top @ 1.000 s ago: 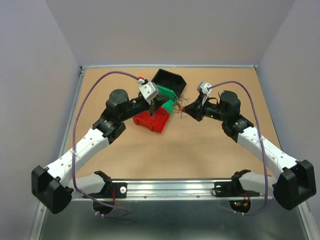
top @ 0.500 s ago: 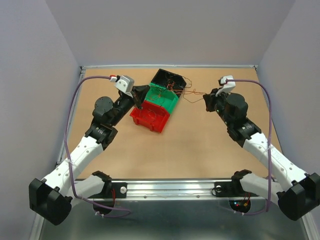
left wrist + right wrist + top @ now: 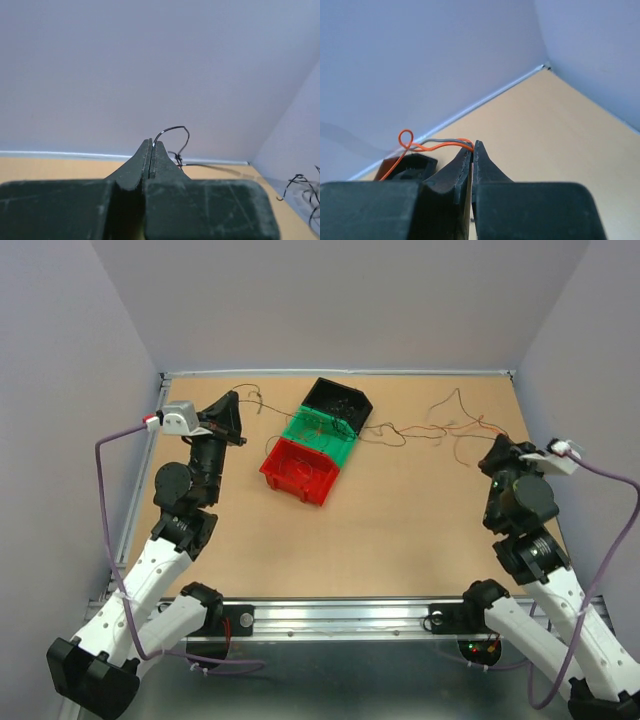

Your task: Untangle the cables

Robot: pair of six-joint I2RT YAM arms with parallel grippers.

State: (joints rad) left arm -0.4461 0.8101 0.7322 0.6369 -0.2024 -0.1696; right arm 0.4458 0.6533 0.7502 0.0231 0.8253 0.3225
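While both arms stand spread toward opposite side edges of the worktop [image 3: 400, 540], you appear to be in the pulling-apart step of the untangling. Three small bins sit touching in a diagonal row near the far edge, left of centre: the black bin [image 3: 338, 400] farthest, the green bin [image 3: 322, 432] in the middle, the red bin [image 3: 298, 470] nearest.

The left hand [image 3: 228, 410] is raised near the far left corner, jaws pressed together and pinching a dark wire end that curls up out of the tips. The right hand [image 3: 498, 447] is raised near the right edge, jaws also pressed together, pinching an orange wire with a grey one beside it.

The cables [image 3: 390, 432] run as a thin wavy line between the two hands, passing over the black and green bins, with loose loops between the bins and the right hand. The strands do not look fully separated.

The next move probably calls for firm pinches and a gentle pull, because the wire could snag on a bin rim or slip out.
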